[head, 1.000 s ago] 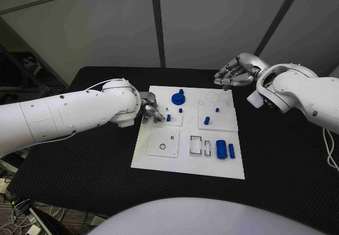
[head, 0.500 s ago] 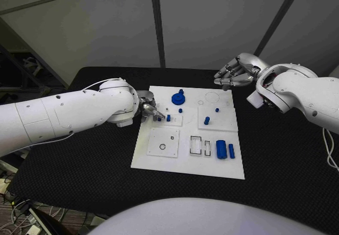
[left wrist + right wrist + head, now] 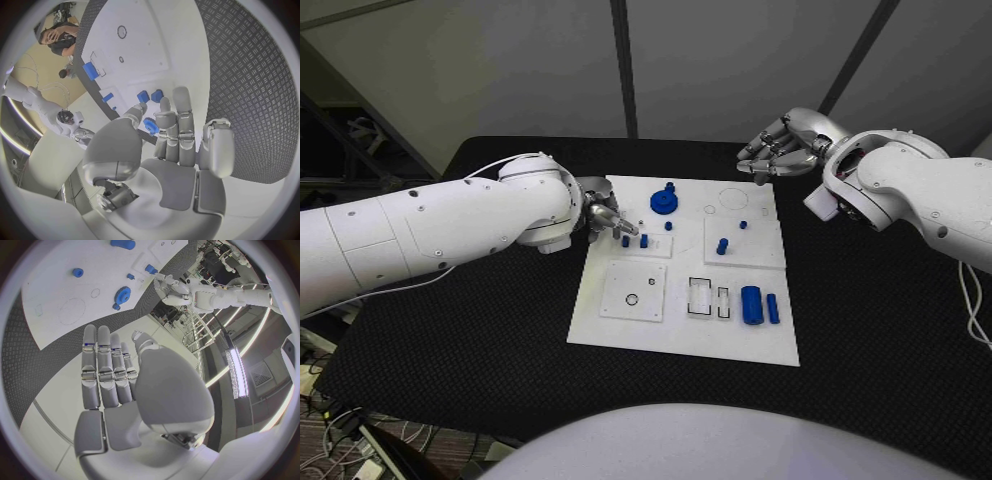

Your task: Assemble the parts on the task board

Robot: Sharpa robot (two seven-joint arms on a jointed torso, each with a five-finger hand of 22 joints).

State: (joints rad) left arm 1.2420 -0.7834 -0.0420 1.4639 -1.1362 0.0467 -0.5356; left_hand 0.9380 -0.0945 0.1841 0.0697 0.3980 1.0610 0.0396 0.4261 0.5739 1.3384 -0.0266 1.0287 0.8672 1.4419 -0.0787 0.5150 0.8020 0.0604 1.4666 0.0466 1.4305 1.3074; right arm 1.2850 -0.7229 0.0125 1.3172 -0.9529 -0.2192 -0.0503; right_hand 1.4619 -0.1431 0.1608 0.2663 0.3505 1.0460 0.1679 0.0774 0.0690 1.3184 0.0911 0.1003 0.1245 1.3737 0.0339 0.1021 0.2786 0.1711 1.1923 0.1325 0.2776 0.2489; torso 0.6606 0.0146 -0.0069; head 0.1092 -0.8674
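Observation:
The white task board (image 3: 675,335) lies mid-table. My left hand (image 3: 603,218) hovers at the board's far-left corner and holds nothing. In the head view a small blue peg (image 3: 626,241) stands just beside another below it (image 3: 643,240). A blue gear (image 3: 664,203) stands farther back. A thick blue cylinder (image 3: 751,304) and a thin one (image 3: 773,308) lie near the board's right edge. My right hand (image 3: 783,145) hangs beyond the board's far-right corner, fingers straight and holding nothing (image 3: 109,370).
More small blue pegs (image 3: 723,245) stand on the right-hand plate of the board. A square plate with a round hole (image 3: 633,291) and two rectangular slots (image 3: 702,296) sit at the board's near half. Black table (image 3: 473,330) surrounds the board.
My left hand has shifted a little toward the far side, and the blue peg standing below its fingertips now shows next to the other standing peg. The right hand has not moved.

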